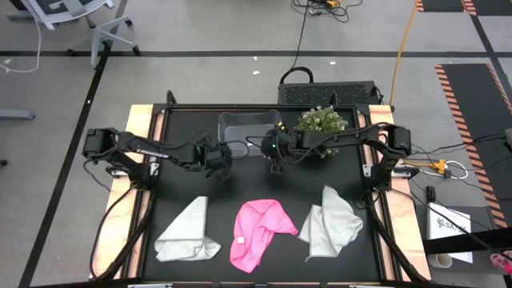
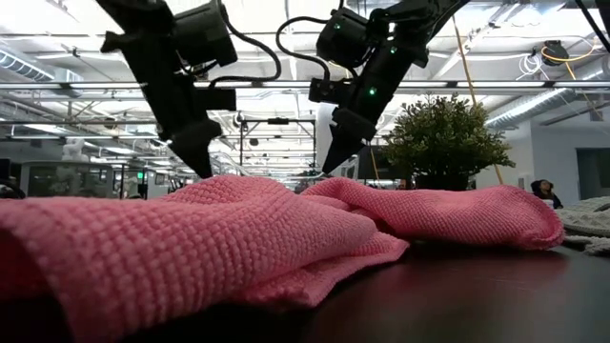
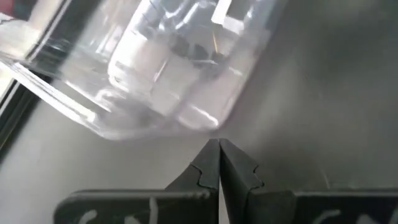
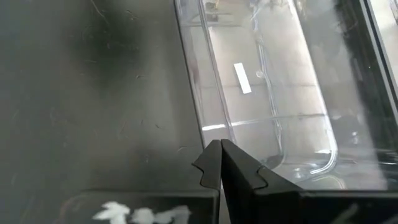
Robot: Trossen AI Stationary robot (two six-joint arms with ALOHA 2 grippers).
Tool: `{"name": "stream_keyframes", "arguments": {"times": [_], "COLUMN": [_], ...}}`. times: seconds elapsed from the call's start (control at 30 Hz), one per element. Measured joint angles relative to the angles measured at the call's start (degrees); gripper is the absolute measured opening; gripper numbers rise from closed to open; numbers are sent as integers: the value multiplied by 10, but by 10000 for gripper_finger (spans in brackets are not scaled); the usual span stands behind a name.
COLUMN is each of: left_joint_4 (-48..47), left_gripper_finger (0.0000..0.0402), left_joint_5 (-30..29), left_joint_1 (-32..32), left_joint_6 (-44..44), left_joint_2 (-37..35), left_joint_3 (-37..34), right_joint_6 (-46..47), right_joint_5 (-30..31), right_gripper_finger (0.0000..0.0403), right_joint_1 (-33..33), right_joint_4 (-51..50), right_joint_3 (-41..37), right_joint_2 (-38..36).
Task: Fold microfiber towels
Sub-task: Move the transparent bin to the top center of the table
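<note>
Three towels lie crumpled in a row on the black table's near half: a pale grey towel at the left, a bright pink towel in the middle, also filling the low view, and a white towel at the right. My left gripper is shut and empty above the table's far middle, left of centre. My right gripper is shut and empty beside it, right of centre. Both hang clear of the towels, near the clear plastic bin.
The clear plastic bin stands at the table's far middle, also showing in the left wrist view. A potted green plant stands at the far right of the bin. Bare black table lies between the grippers and the towels.
</note>
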Motion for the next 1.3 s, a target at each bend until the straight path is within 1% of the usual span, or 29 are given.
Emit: {"name": "stream_keyframes", "arguments": {"times": [0.07, 0.2, 0.4, 0.6, 0.73, 0.8, 0.97, 1.13, 1.2, 1.3], "left_joint_4": [22, 26, 51, 100, 128, 135, 143, 142, 139, 138], "left_gripper_finger": [15, 4, 15, 3, 14, 15, 3, 17, 18, 8], "left_joint_5": [0, -5, -24, -25, -29, -29, -29, -29, -18, 33], "left_joint_1": [13, 39, 75, 108, 136, 150, 185, 206, 207, 195], "left_joint_6": [11, 28, 58, 89, 112, 121, 147, 151, 146, 115], "left_joint_2": [0, 0, 0, 0, 0, 0, 0, 0, -7, -26], "left_joint_3": [-14, -24, -24, -24, -24, -24, -24, -24, -24, -23], "right_joint_6": [0, 0, -5, -6, -6, -6, -8, -23, -25, -25], "right_joint_5": [0, 0, 1, 0, -1, -3, -3, -3, -3, -4], "right_gripper_finger": [0, 0, 0, 0, 0, 0, 0, 0, 0, 0], "right_joint_1": [0, -2, -20, -42, -51, -52, -52, -53, -53, -53], "right_joint_4": [0, 0, 0, 14, 24, 26, 28, 41, 53, 52], "right_joint_3": [0, 0, 0, 0, 0, 0, 0, 0, 0, 0], "right_joint_2": [0, 0, 0, 0, 0, 0, 0, 0, 0, 0]}}
